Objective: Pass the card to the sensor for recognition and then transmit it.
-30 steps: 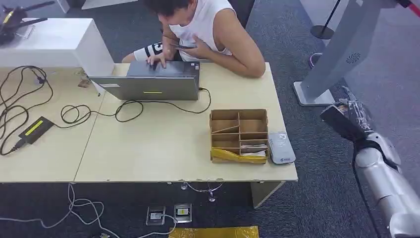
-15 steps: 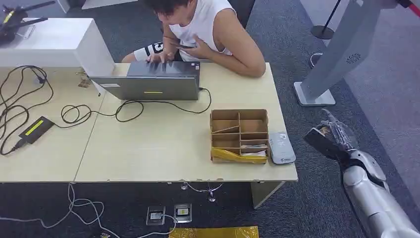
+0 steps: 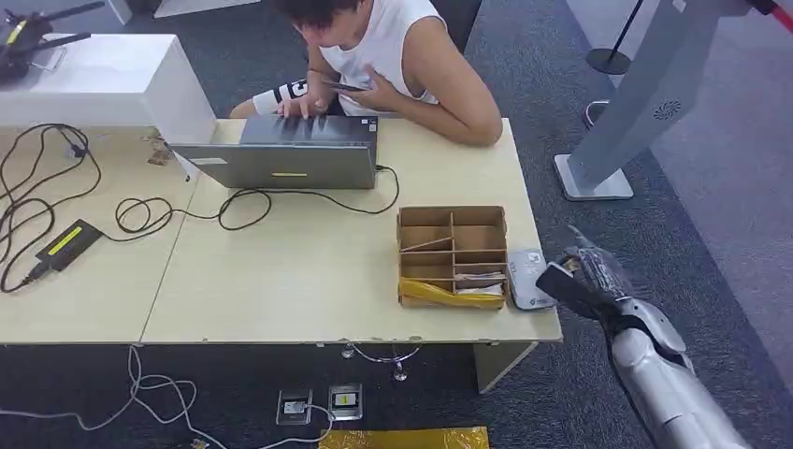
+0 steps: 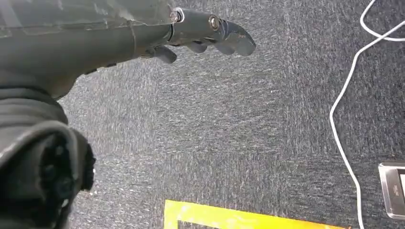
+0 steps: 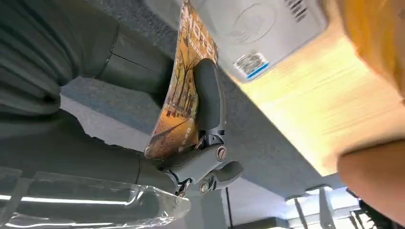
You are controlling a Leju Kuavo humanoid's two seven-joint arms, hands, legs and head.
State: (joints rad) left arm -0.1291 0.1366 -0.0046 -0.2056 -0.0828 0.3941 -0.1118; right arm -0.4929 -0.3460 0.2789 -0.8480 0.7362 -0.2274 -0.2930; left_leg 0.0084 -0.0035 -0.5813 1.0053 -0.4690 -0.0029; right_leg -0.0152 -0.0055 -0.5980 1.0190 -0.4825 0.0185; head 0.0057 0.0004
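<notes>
My right hand [image 3: 584, 285] hovers just off the table's right edge, beside the grey sensor [image 3: 530, 278]. It holds a card [image 5: 181, 95] printed with an orange street scene, clamped between the thumb and the dark fingers [image 5: 209, 102]. In the right wrist view the card's far end lies close to the sensor's [image 5: 253, 28] pale casing and its label. My left hand [image 4: 200, 33] hangs over the grey carpet with its fingers held open and nothing in them.
A cardboard divider box [image 3: 453, 255] with a yellow strip stands left of the sensor on the wooden table [image 3: 309, 271]. A person [image 3: 393, 56] sits at a laptop [image 3: 290, 154] at the far side. Cables [image 3: 56, 187] trail on the left. A grey stand [image 3: 636, 103] rises at the right.
My right hand has come down and leftward with the card, from beside the grey stand to the table edge next to the sensor.
</notes>
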